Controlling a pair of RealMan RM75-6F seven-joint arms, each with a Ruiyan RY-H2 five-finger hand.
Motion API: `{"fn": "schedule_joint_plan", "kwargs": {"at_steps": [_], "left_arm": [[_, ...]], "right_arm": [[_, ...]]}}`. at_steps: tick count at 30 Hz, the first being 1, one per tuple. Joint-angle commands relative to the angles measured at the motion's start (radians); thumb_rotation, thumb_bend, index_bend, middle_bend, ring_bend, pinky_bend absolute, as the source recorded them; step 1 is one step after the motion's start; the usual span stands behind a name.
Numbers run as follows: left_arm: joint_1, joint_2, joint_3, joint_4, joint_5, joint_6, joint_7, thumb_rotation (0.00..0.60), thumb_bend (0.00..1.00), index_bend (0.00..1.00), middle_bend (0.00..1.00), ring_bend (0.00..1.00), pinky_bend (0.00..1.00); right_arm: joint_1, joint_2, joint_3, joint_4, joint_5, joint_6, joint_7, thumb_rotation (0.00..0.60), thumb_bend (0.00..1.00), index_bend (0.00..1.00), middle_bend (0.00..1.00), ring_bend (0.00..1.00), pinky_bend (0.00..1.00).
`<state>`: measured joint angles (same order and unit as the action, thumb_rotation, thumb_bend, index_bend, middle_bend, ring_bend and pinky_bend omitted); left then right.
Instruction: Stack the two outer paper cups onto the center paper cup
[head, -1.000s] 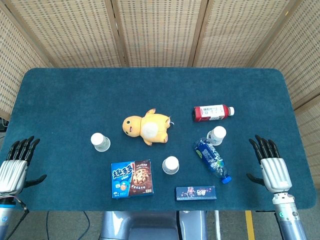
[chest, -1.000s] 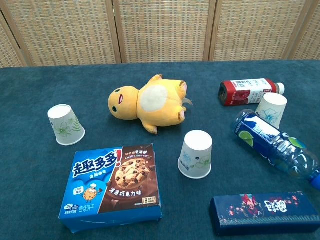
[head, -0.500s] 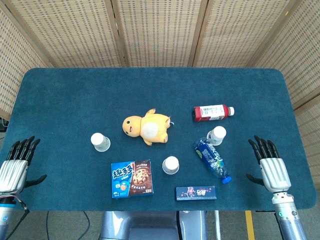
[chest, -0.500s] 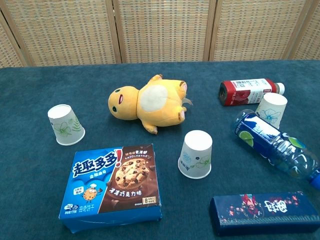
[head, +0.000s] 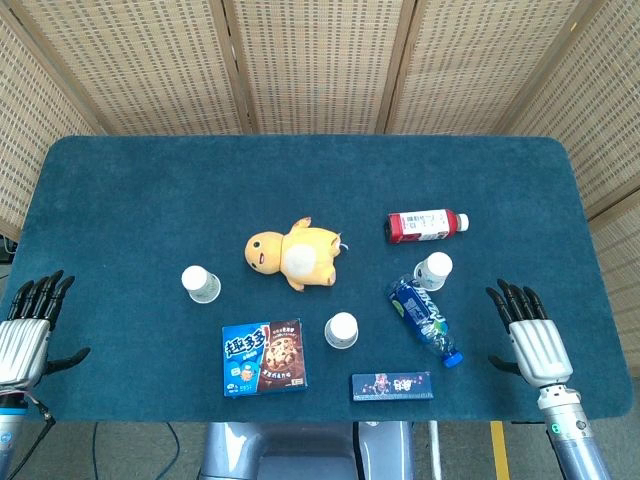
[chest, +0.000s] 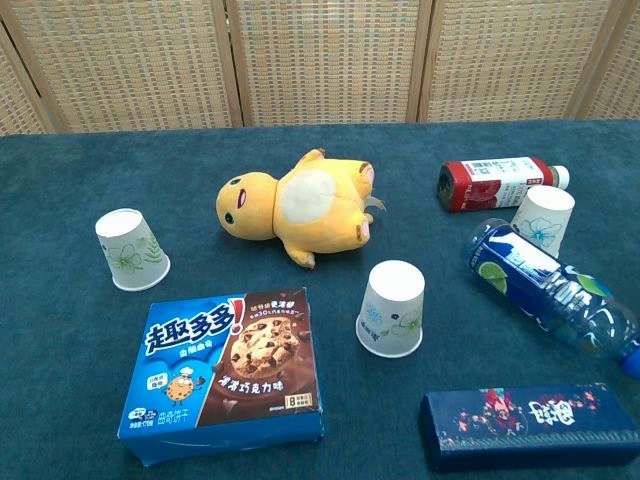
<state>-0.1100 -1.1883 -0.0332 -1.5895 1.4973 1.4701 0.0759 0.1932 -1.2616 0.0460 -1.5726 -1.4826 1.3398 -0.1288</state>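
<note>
Three white paper cups stand upside down on the blue table. The left cup (head: 200, 283) (chest: 131, 249) is left of the plush toy. The center cup (head: 341, 330) (chest: 392, 308) sits near the front edge. The right cup (head: 434, 270) (chest: 542, 217) stands between the two bottles. My left hand (head: 27, 330) hangs at the table's left front edge, fingers spread, holding nothing. My right hand (head: 529, 338) hovers at the right front edge, likewise spread and empty. Neither hand shows in the chest view.
A yellow plush toy (head: 294, 251) lies mid-table. A red bottle (head: 425, 225) and a blue bottle (head: 424, 320) lie on their sides around the right cup. A cookie box (head: 263, 357) and a dark slim box (head: 392, 385) lie along the front edge.
My right hand has come down slightly. The cups and other objects have not moved.
</note>
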Motion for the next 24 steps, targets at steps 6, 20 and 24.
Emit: {"fn": "schedule_joint_plan", "kwargs": {"at_steps": [6,20,24], "left_arm": [[-0.019,-0.010,-0.021,0.008,-0.019,-0.024,-0.018,0.600,0.12,0.09,0.00,0.00,0.00],[-0.253,0.066,-0.143,0.006,-0.176,-0.375,-0.008,0.600,0.19,0.29,0.00,0.00,0.00],[-0.315,0.071,-0.169,0.004,-0.240,-0.464,0.025,0.600,0.19,0.29,0.00,0.00,0.00]], "right_arm": [[0.001,0.000,0.003,0.002,0.008,-0.003,0.005,0.600,0.07,0.00,0.00,0.00,0.00],[0.005,-0.002,0.006,0.008,0.022,-0.016,0.014,0.600,0.07,0.00,0.00,0.00,0.00],[0.007,-0.002,0.006,0.010,0.024,-0.019,0.018,0.600,0.07,0.00,0.00,0.00,0.00]]}}
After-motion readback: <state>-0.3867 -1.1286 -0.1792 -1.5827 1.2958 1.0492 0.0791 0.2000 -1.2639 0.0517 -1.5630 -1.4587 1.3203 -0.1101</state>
